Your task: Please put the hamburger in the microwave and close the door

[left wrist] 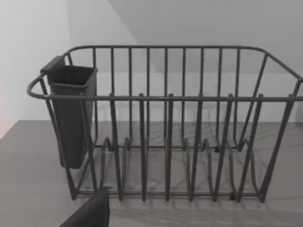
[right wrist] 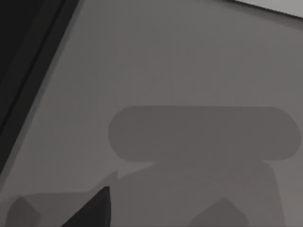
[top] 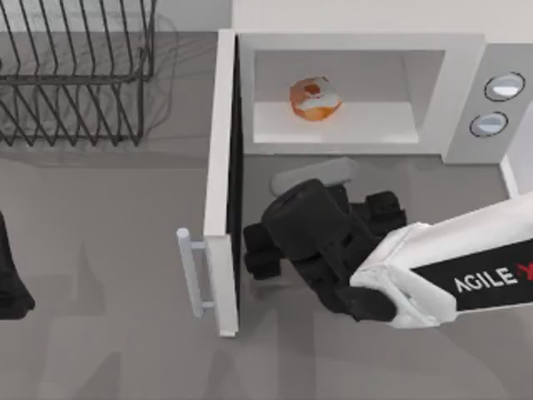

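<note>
Top view shows the hamburger (top: 315,99) already inside the microwave (top: 466,58) beyond the right gripper (top: 265,250), finger state I cannot tell, the door (top: 220,192) beside it unclosed.

A black wire rack (top: 79,71) stands at the far left corner of the grey worktop (top: 108,250). A dark rectangular cup (left wrist: 72,113) hangs on one end of the rack, and upright wire dividers line its base.
</note>
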